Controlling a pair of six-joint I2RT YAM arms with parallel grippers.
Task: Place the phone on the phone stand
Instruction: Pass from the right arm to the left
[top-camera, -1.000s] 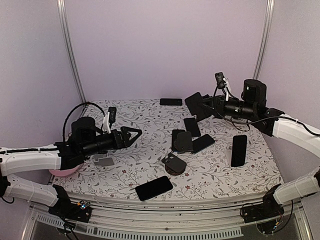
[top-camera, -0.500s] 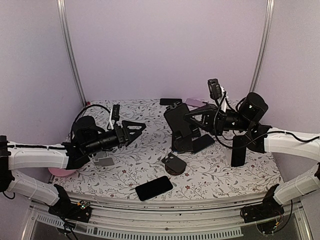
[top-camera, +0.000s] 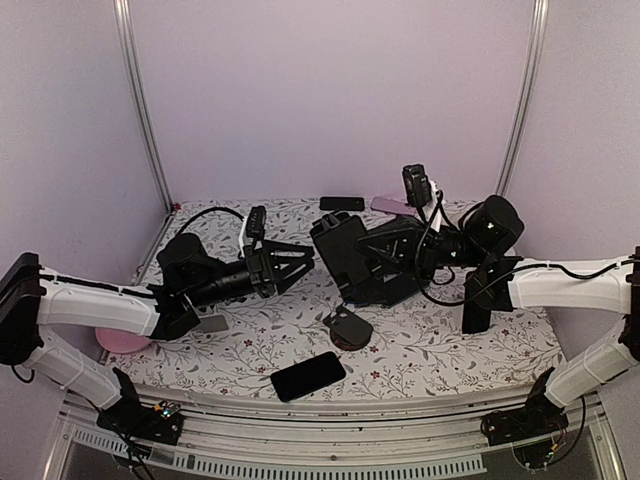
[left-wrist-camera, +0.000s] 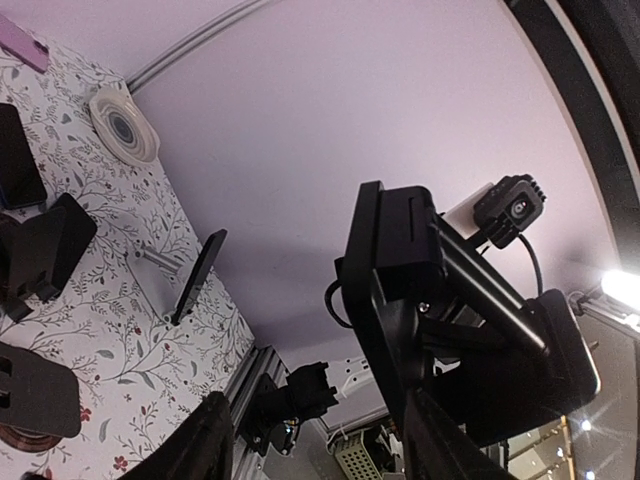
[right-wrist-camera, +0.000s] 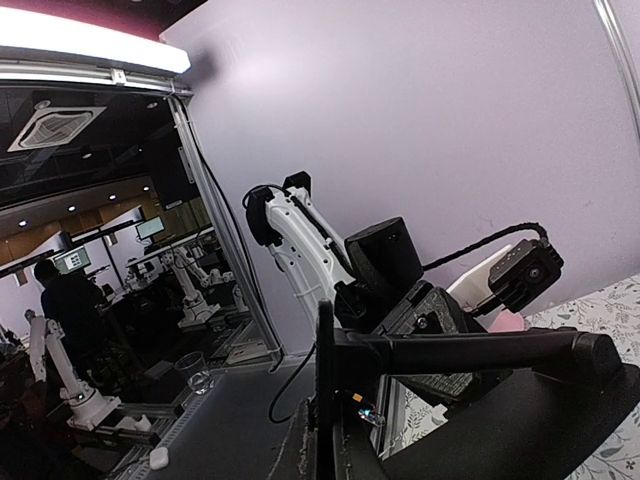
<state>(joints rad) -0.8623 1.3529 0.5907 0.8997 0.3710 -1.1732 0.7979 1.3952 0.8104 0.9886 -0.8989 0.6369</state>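
Observation:
My right gripper (top-camera: 352, 256) is shut on a black phone (top-camera: 338, 250) stand and holds it upright above the middle of the table. In the right wrist view the phone (right-wrist-camera: 325, 385) stand shows between my fingers (right-wrist-camera: 470, 352). My left gripper (top-camera: 305, 264) is open and empty, raised, pointing at the held phone stand from the left, its tips just short of it. The left wrist view shows the held phone (left-wrist-camera: 388, 262) stand close ahead of my open gripper (left-wrist-camera: 320, 452). A black phone stand (top-camera: 348, 327) sits on the table below the held one.
A dark phone (top-camera: 478, 300) stands on a stand at the right. Another phone (top-camera: 308, 375) lies near the front edge. A black phone (top-camera: 342, 203) and a pink one (top-camera: 392, 205) lie at the back. A silver stand (top-camera: 210, 323) and a pink bowl (top-camera: 125, 343) sit at the left.
My right gripper has carried the phone stand from the back right toward the table's middle and turned it upright. My left gripper has risen and moved right to meet it.

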